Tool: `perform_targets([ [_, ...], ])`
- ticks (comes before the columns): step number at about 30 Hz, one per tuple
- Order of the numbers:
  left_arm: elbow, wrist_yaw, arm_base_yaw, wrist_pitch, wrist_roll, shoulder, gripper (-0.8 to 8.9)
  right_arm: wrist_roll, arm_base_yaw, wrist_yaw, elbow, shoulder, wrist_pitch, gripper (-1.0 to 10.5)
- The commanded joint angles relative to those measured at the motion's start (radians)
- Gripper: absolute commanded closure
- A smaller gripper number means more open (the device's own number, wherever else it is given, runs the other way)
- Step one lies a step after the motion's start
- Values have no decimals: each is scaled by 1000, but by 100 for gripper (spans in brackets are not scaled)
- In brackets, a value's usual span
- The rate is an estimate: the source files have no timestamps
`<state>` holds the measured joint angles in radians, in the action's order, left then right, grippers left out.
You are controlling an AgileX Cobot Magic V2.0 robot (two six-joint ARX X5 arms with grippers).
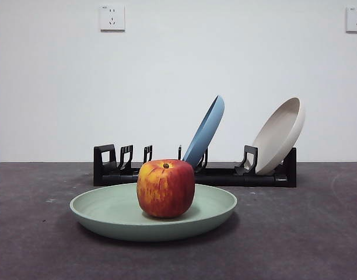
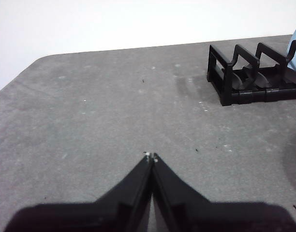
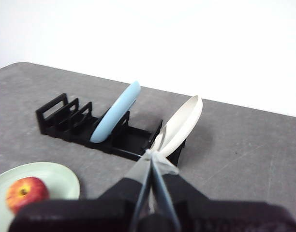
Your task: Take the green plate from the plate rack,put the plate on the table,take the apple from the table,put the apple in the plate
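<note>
- Find the green plate [image 1: 108,217] lying flat on the desk [image 1: 38,245], near the front camera and well in front of the plate rack [image 1: 225,175]. It sits rim up, so it forms a shallow, stable dish for whatever goes into it.
- Note that the apple [image 1: 165,188] stands upright at the middle of the green plate, stem dimple up. In my judgement this central seat keeps it from rolling to the rim.
- Treat both placements of the task as done, judging by how things lie now.
- Observe that the plate rack stands far back, near the wall. Its left slots are vacant; the blue plate [image 1: 205,131] leans to the right in a middle slot and the beige plate [image 1: 279,135] leans the same way at the right end. The upright posts hold both on edge.
- Check the left end effector [image 2: 151,157]: its jaws are clenched together, grasping nothing, over bare desk with only the rack's end in view beyond it.
- Check the right end effector [image 3: 153,155]: its jaws are likewise pressed together and grasp nothing. It hangs above the desk with the rack and both plates beyond it, apart from the apple.
- Identify the green plate by its matte pale sage colour, wide round form and low raised rim.
- Identify the apple by its red skin streaked yellow-orange and its dark stem hollow.
</note>
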<state>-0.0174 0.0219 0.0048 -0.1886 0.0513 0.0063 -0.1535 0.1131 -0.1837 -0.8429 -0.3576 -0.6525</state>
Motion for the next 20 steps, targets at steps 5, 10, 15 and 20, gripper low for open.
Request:
perform_targets([
  [5, 14, -2, 3, 5, -6, -3, 816, 79, -5, 0, 386, 138, 391, 947],
  [10, 14, -2, 3, 5, -6, -3, 816, 97, -6, 3, 583, 215, 518, 946],
  [15, 14, -1, 3, 5, -6, -3, 816, 97, -7, 8, 699, 277, 518, 946],
  [20, 14, -2, 3, 5, -6, -3, 816, 125, -8, 7, 780, 322, 516, 946],
])
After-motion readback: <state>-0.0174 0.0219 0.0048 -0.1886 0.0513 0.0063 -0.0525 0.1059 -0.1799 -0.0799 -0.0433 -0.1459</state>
